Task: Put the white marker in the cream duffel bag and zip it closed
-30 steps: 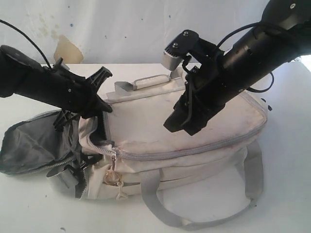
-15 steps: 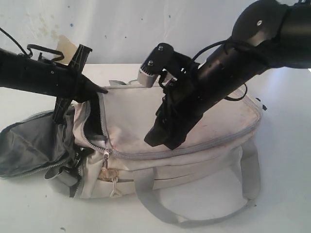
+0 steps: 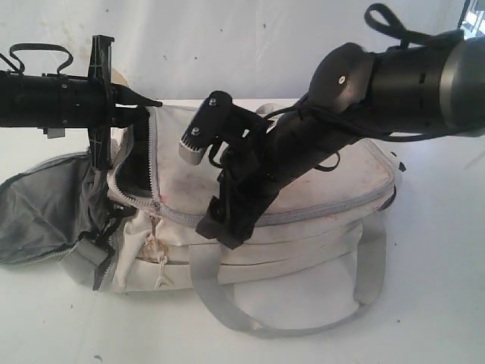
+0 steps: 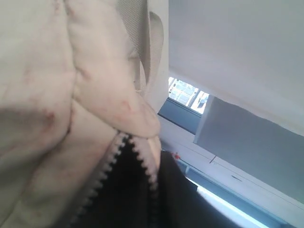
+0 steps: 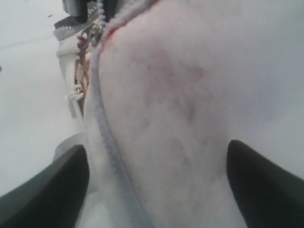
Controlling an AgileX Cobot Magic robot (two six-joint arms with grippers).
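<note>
The right gripper (image 5: 156, 149) has its two fingers (image 5: 57, 190) wide apart, and they hold nothing. Between them lies the soft top of the cream duffel bag (image 3: 318, 227). The grey zip (image 5: 102, 123) runs close by one finger. Farther along it, away from the fingertips, is the zip pull (image 3: 155, 205), at the open end of the bag.

The left gripper (image 3: 145, 105) is pinched shut on the edge of the bag's flap and holds it up, so the bag's mouth is open.

I cannot see the white marker anywhere, not by either set of fingers. It may be inside the bag.

I think this is the zipping step. Next, the right fingers need to reach the zip pull and pinch it.
</note>
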